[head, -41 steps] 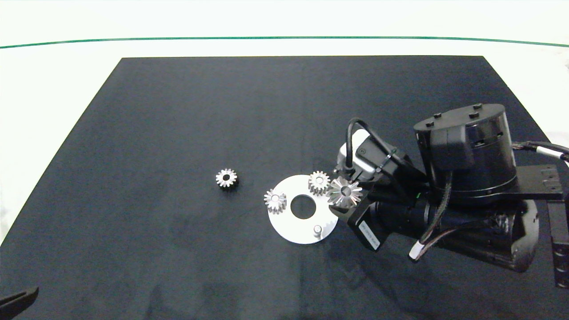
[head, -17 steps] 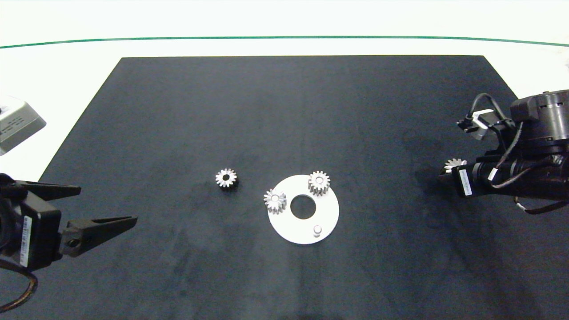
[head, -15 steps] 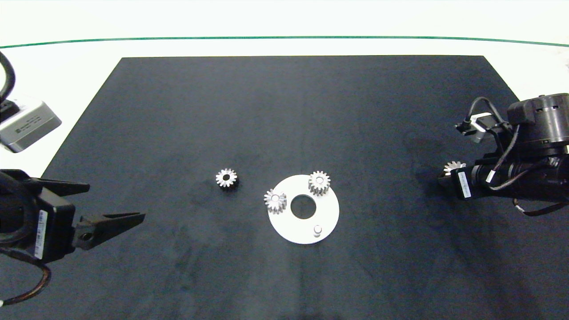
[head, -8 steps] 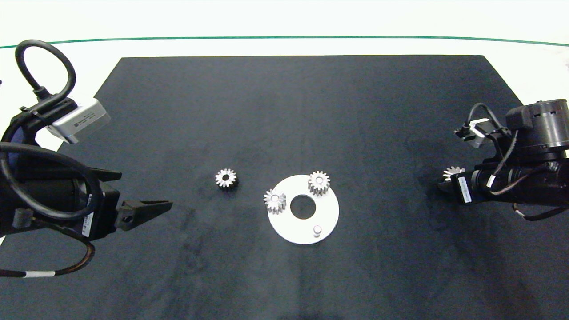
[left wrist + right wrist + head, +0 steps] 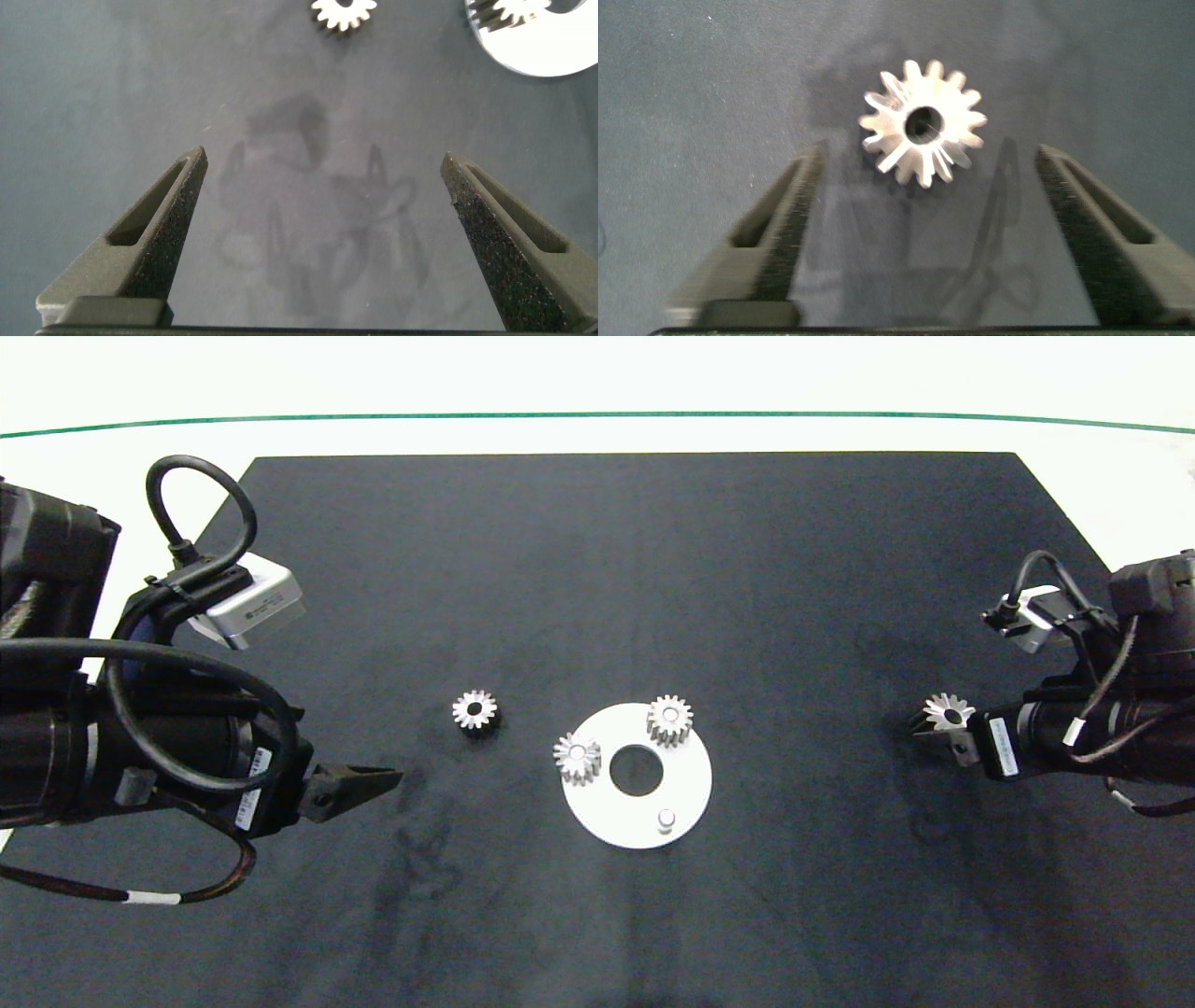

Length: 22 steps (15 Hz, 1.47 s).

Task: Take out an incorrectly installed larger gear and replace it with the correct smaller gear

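Head view: larger gear (image 5: 944,713) flat on surface (image 5: 653,569) near right edge, between wide-open jaws of right gripper (image 5: 929,233), not gripped. Smaller gear (image 5: 476,710) loose left of white disc (image 5: 686,784), toward surface middle. Left gripper (image 5: 322,224) near left edge, jaws wide open, empty, short of smaller gear.

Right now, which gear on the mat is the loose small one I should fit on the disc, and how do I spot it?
Start at the white round disc near the middle of the black mat. Two small gears sit on the disc; just off it, toward the left arm, the smaller gear lies alone on the mat. It has stubby teeth, unlike the pointed larger gear by the right gripper.
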{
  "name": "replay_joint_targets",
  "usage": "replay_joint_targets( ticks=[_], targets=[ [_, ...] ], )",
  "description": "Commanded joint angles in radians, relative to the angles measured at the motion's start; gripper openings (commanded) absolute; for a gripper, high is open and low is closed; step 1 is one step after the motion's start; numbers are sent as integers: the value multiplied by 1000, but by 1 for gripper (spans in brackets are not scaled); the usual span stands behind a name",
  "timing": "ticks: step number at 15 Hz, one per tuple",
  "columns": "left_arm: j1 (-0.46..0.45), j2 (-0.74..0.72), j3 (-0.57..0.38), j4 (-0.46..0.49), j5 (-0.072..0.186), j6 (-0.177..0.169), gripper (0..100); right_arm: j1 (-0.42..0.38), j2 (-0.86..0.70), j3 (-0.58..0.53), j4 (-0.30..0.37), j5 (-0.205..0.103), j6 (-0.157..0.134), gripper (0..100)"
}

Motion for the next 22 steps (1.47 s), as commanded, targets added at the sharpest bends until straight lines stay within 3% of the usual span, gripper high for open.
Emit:
replay_joint_targets(
  ticks=[1, 3, 6, 8, 16, 18, 22],
  targets=[
    [-9, 58, -25, -2, 1, 0, 100, 1, -74, 18, 2, -1, -4, 100],
    [-32, 106, -51, -17, 5, -2, 100, 4, -123, 35, 3, -1, -2, 100],
    [-62, 176, -54, -126, 13, 9, 100, 2, -158, 40, 3, 1, -2, 100],
    [-69, 212, -61, -171, 45, 24, 100, 2, -178, 45, 5, 7, -2, 100],
    [-81, 316, -147, -175, 56, 30, 100, 4, -221, 63, 5, 11, -1, 100],
    [-82, 334, -158, -178, 70, 38, 100, 2, -224, 68, 5, 11, -1, 100],
    [-92, 374, -157, -230, 73, 49, 100, 2, -231, 74, 3, 11, 1, 100]
  ],
)
